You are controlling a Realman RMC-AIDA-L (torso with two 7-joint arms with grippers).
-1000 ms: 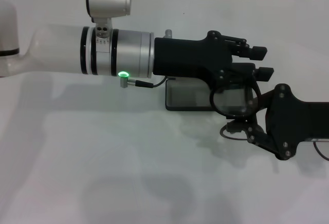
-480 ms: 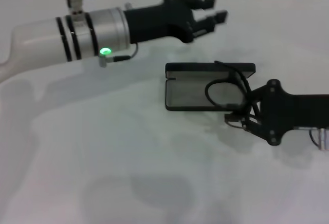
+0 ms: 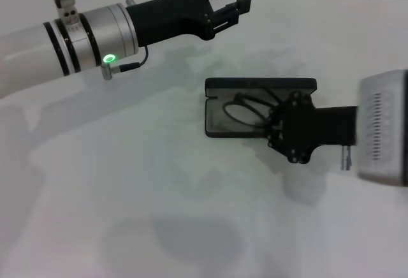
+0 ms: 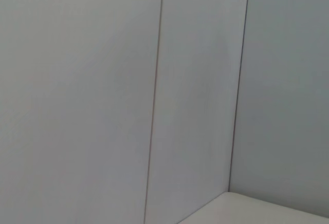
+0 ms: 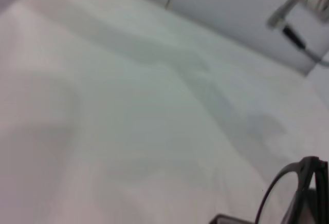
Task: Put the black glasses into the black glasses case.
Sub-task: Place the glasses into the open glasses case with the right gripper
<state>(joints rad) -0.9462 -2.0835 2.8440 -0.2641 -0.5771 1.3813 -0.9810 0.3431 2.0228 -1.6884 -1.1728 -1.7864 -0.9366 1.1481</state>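
- The black glasses case point(image 3: 220, 115) lies open on the white table point(image 3: 127, 195), its lid standing up along the far side and the grey lining facing up.
- The black glasses point(image 3: 245, 109) sit over the open tray of the case, tilted, one rounded lens above the lining near the middle.
- The right tool point(image 3: 273, 120) reaches in from the right, low over the right end of the case, and appears clenched on the glasses at their right end.
- In the right wrist view one dark lens rim of the glasses point(image 5: 288, 193) shows close up, with an edge of the case point(image 5: 229, 219) just under it.
- The left tool point(image 3: 233, 2) is raised above the far part of the table, well apart from the case, its fingers spread and holding nothing.
- The left wrist view shows only a pale panelled wall point(image 4: 154, 80).
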